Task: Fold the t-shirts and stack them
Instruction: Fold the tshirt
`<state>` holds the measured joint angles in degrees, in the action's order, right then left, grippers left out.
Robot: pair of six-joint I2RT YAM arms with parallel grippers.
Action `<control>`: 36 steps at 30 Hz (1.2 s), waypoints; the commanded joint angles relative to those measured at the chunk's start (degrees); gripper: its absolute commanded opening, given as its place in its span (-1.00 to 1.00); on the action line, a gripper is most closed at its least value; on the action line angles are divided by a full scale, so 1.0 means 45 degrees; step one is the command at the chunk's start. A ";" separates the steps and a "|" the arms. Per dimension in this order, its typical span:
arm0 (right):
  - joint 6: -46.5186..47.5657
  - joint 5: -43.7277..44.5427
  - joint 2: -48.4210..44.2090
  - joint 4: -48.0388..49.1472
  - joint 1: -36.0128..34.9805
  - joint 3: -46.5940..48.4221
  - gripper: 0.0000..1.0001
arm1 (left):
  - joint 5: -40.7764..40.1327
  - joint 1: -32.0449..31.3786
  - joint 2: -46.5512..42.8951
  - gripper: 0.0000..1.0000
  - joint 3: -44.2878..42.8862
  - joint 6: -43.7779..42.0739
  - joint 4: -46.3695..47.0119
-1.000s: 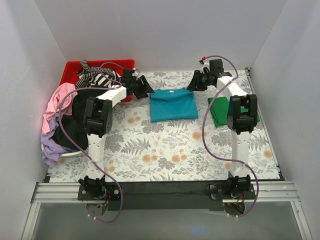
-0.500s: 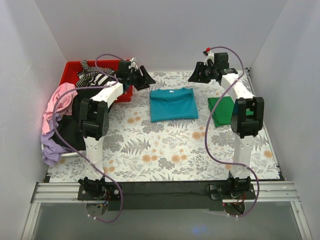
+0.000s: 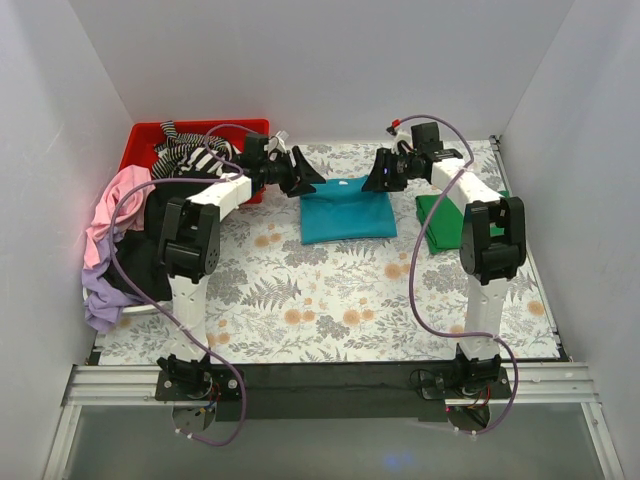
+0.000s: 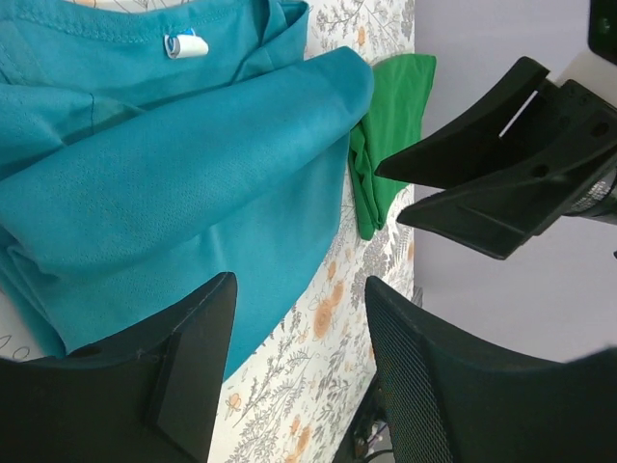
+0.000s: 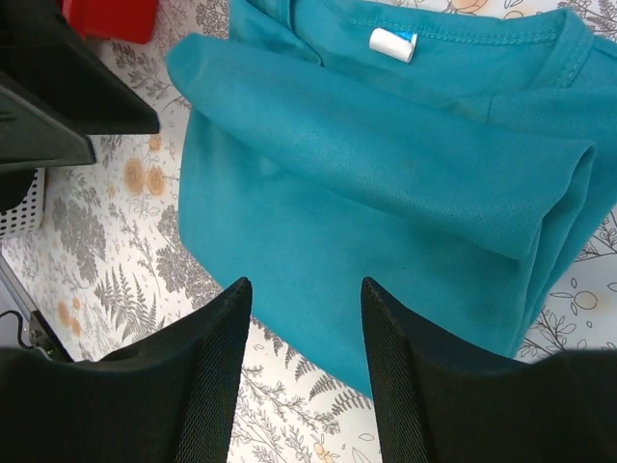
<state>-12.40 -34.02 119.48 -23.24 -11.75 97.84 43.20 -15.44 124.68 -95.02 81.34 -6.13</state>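
**While both grippers hang open, the teal shirt lies folded between them**

Where the top view gives us the whole layout, we read it from the left. A heap of soft shirts (image 3: 118,235), pink, lilac and black, slumps at the table's (image 3: 330,300) left edge. A striped shirt (image 3: 190,152) drapes over the rim of the red bin (image 3: 140,138).

Next comes the left gripper (image 3: 300,172), at the far left corner of the teal shirt (image 3: 348,212). The right gripper (image 3: 383,175) is at its far right corner. The green shirt (image 3: 440,222) lies folded near the right edge, just beside the teal one.

From above we cannot judge the jaws. The wrist views settle it: each pair of ribbed black fingers stands apart with nothing between them, above the cloth.

Only the wrist views show texture. The teal knit has a fine weave and a stitched collar with a small white label (image 5: 392,42). Its upper layer is folded over in a soft rounded roll.

The left wrist view shows the green shirt's edge beside the teal fold. The table's cover is printed with grey ferns and orange flowers.
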 commanded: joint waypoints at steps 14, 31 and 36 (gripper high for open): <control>-0.0056 0.0780 0.4033 -0.0695 0.0052 0.5129 0.17 | -0.0088 -0.0123 0.3307 0.11 -0.3648 0.0167 0.0171; 0.0353 0.1622 0.4356 0.1405 0.0540 0.4850 0.18 | -0.1278 0.0111 0.4447 0.11 -0.5512 -0.1532 0.0383; 0.0939 0.1935 0.2904 0.1787 0.0599 0.4312 0.22 | -0.2021 0.0131 0.3389 0.11 -0.5173 -0.2410 0.0134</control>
<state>-11.22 -26.68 139.92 -20.12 -9.37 117.27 37.36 -15.18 148.18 -119.00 74.74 -4.73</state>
